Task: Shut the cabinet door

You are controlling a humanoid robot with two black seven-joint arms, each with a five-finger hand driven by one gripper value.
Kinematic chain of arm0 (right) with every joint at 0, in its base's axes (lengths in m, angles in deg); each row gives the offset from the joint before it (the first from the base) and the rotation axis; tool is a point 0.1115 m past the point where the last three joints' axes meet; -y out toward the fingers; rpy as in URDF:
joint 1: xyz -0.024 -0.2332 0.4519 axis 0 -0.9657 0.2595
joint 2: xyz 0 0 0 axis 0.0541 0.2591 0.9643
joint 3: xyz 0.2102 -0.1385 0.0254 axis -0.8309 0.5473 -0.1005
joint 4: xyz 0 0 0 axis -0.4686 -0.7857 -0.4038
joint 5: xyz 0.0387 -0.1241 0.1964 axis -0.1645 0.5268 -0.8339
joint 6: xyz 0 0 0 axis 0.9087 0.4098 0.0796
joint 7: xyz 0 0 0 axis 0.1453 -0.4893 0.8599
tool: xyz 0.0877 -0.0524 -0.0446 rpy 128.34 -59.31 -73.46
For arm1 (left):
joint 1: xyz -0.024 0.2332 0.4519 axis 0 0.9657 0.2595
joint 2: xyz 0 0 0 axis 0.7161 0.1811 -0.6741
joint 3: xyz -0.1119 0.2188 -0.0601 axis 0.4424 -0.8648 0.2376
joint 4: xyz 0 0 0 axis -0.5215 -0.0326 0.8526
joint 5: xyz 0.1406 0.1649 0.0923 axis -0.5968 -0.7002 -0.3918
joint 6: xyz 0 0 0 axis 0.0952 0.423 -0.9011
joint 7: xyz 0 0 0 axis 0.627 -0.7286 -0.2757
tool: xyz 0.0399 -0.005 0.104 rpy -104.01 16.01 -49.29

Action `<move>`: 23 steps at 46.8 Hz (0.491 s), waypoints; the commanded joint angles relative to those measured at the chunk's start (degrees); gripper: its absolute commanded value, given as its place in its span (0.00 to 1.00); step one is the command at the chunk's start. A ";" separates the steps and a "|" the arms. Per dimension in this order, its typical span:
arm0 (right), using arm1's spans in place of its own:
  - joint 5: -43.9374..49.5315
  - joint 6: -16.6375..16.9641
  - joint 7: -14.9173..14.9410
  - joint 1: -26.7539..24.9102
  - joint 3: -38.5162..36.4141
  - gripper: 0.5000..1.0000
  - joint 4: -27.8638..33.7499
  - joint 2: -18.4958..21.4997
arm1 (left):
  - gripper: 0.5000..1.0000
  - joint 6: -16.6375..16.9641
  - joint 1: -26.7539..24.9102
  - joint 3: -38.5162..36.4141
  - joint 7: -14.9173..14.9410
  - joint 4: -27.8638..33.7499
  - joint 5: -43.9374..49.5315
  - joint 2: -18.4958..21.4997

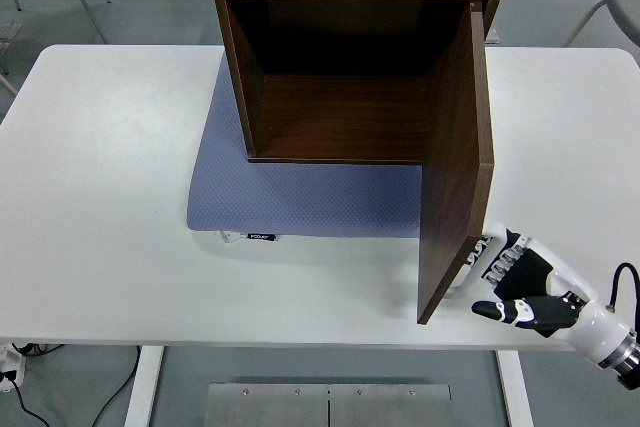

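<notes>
- The right arm is brought in from about four o'clock, low at the picture's bottom-right corner.
- The right hand [520, 287] is held flat, palm turned toward nine o'clock.
- Its fingers [495, 255] are stretched out toward ten o'clock.
- The thumb [492, 309] is extended toward nine o'clock.
</notes>
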 commanded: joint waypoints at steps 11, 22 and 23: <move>0.09 0.00 -0.61 2.57 2.33 1.00 0.09 0.52 | 1.00 -0.02 0.03 0.00 -0.01 0.00 0.05 0.00; 0.70 0.00 -0.70 4.51 5.15 1.00 0.53 2.28 | 1.00 0.07 0.03 0.00 -0.01 0.00 -0.04 0.00; 0.87 0.00 -0.70 4.68 5.32 1.00 0.61 2.46 | 1.00 0.07 0.03 0.00 -0.01 0.00 0.05 0.00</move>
